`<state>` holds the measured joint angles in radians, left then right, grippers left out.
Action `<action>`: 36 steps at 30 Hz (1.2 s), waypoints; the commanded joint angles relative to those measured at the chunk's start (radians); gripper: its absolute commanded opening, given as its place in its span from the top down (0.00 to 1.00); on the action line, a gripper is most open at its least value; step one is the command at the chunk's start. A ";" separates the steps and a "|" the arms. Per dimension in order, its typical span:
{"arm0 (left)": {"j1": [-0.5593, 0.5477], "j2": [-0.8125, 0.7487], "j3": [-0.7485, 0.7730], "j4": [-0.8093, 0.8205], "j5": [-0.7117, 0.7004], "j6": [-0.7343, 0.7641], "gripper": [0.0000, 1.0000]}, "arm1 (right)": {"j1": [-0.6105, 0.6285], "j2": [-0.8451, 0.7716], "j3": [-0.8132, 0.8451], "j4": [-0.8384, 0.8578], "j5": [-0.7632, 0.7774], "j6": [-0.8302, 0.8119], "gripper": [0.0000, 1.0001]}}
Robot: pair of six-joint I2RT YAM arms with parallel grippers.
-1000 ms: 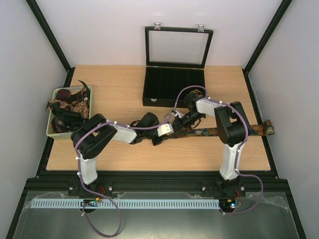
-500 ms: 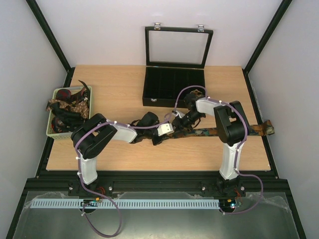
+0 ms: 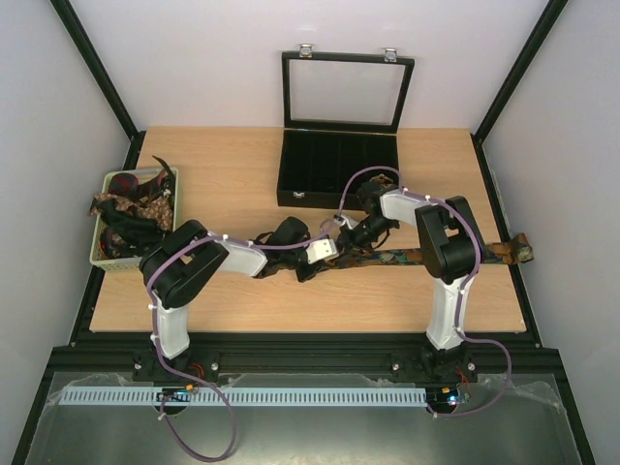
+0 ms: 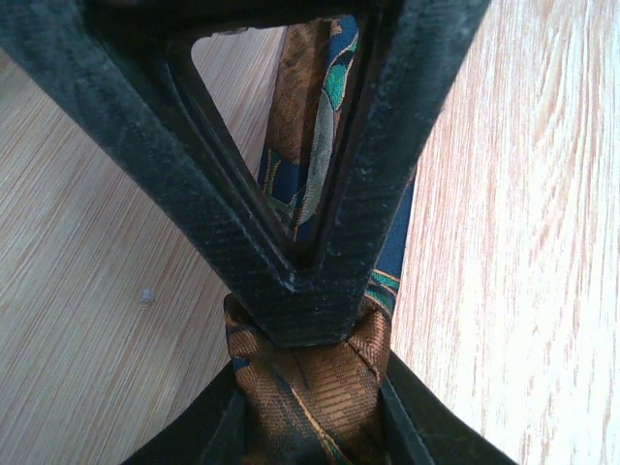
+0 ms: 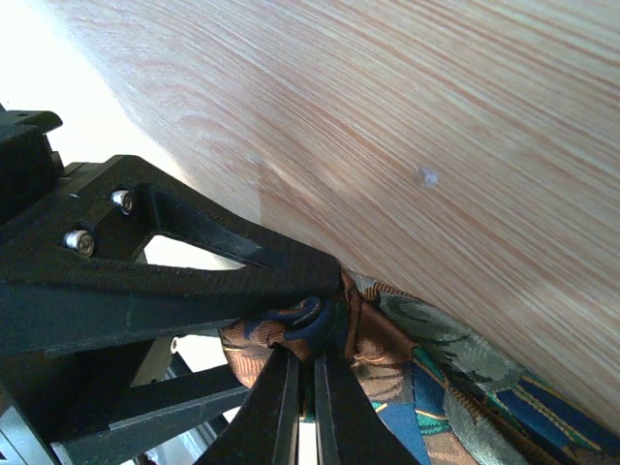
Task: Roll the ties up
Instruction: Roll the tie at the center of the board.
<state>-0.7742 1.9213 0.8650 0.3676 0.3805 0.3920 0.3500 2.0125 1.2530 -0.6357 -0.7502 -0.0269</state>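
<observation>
Tie: a patterned tie [image 3: 397, 257] is laid flat on the wooden table [image 3: 223, 174], in front of the black compartmented box [image 3: 339, 170] and running out to the right of it. Only its end in front of the box is gathered into a small fold.
Left gripper: the left gripper [image 4: 310, 431] is held at that fold. Its jaws stand narrowly apart with the brown cloth between them, so the fold is pinched.
Right gripper: the right gripper [image 5: 312, 334] is brought to the same fold from the other side. Its jaws are pressed together, and a thin edge of cloth seems to be caught at the tips, though the close view is not clear enough to be sure.
Other ties: more ties [image 3: 131, 208] are heaped in the pale green basket [image 3: 102, 254], well to the left of the box.
Change: compared with the top views of a moment ago, both arms are found almost where they were, and the tie lies as before.
Meaning: the fold is judged to be only secured, not turned. The roll is hardly begun, and nearly the whole length is still to be wound.
</observation>
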 commanded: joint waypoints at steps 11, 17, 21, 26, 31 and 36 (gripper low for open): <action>0.050 -0.055 -0.147 0.123 0.083 -0.057 0.39 | -0.076 0.104 -0.077 0.046 0.035 -0.091 0.99; 0.025 0.029 -0.113 0.198 0.086 -0.065 0.38 | -0.091 0.119 -0.079 0.065 0.083 -0.110 0.99; -0.005 0.087 -0.060 0.235 0.064 -0.094 0.39 | -0.093 0.115 -0.090 0.084 0.097 -0.112 0.99; -0.020 0.135 -0.017 0.203 0.045 -0.089 0.52 | -0.093 0.107 -0.079 0.080 0.069 -0.116 0.99; -0.020 0.101 -0.067 0.136 -0.023 -0.024 0.68 | -0.093 0.061 -0.043 0.045 -0.006 -0.113 0.98; -0.026 0.088 -0.066 0.065 -0.059 -0.055 0.74 | -0.094 -0.004 -0.007 -0.021 -0.027 -0.110 0.66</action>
<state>-0.7918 1.9957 0.8356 0.6151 0.3836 0.3328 0.2623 2.0663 1.2198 -0.6121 -0.8623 -0.1291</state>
